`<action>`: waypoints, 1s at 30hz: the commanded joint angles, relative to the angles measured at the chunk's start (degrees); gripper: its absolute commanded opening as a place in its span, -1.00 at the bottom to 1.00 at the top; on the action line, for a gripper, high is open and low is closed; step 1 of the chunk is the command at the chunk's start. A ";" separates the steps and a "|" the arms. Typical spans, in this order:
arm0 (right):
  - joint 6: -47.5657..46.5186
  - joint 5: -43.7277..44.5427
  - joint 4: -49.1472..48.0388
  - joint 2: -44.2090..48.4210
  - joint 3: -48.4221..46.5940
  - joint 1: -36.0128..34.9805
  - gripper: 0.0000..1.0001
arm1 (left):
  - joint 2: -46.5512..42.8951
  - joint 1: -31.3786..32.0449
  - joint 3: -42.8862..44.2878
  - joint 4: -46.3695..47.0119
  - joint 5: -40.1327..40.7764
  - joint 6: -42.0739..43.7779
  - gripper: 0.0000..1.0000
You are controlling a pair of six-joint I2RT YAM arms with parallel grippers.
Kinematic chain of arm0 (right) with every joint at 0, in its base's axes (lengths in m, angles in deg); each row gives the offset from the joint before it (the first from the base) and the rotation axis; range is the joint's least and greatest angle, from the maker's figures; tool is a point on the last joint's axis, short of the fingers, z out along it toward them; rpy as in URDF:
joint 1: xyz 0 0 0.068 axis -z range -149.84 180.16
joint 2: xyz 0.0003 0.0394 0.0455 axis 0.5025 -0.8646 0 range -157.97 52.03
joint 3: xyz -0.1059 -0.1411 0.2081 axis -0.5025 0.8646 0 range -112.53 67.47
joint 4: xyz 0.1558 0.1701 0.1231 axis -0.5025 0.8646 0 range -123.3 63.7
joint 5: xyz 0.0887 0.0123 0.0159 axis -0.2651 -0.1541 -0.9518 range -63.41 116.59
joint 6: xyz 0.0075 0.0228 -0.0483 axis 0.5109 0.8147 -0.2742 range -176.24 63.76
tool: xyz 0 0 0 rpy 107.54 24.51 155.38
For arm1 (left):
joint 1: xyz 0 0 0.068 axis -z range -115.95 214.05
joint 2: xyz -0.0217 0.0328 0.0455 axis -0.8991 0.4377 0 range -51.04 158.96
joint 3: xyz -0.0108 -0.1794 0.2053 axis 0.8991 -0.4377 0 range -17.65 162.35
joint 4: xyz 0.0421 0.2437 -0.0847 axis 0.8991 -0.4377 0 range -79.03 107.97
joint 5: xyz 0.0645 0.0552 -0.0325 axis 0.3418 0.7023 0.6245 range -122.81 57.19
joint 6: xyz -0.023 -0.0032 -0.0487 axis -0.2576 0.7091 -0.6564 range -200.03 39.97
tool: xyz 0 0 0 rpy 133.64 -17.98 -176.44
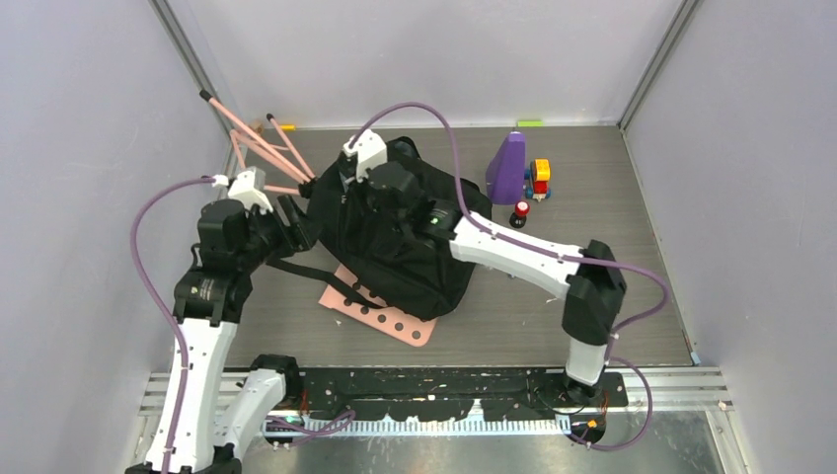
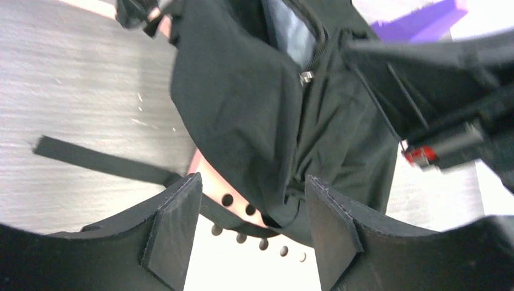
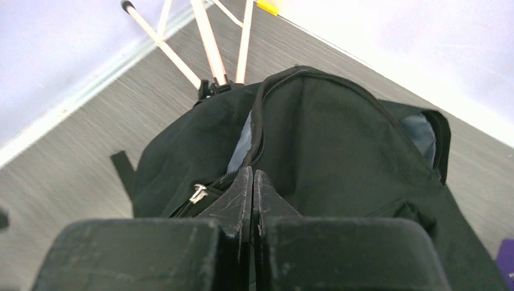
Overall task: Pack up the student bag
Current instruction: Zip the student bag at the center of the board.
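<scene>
Student bag lies slumped mid-table, its near end resting on a pink perforated board, and we can see the zip gaping enough to show grey lining. The right gripper is down on top of it, fingers pressed tight together right at the zip line, with a silver zipper pull just beside them. Whether fabric is caught between them we cannot tell. On the bag's left side, the left gripper has its fingers spread wide, with black fabric hanging just beyond and nothing pinched. A loose black strap trails across the table there. Behind the student bag, pink rods fan out from its back-left edge. Off to the right, apart from it, stand a purple block, stacked coloured toy bricks and a small red-topped black piece.
</scene>
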 commanded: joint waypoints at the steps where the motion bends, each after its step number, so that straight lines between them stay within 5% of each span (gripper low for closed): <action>1: 8.33 -0.32 -4.96 7.78 6.47 -0.60 -0.99 | 5.61 0.06 4.81 2.19 6.52 3.22 0.31; 10: 17.55 -4.22 -5.25 13.32 18.72 -1.72 -0.99 | 27.84 0.06 15.61 9.58 -3.92 9.16 0.26; 19: 20.70 -4.75 -5.54 15.72 24.32 -2.89 -0.99 | 38.43 2.13 22.16 8.81 -7.29 16.57 0.35; 23: 20.15 -4.87 -5.73 15.59 24.38 -2.87 -0.99 | 41.05 7.37 23.26 8.28 -3.72 21.34 0.52; 30: 19.98 -5.44 -6.95 15.74 24.73 -2.89 -0.99 | 47.95 10.34 27.85 3.07 9.57 22.57 0.54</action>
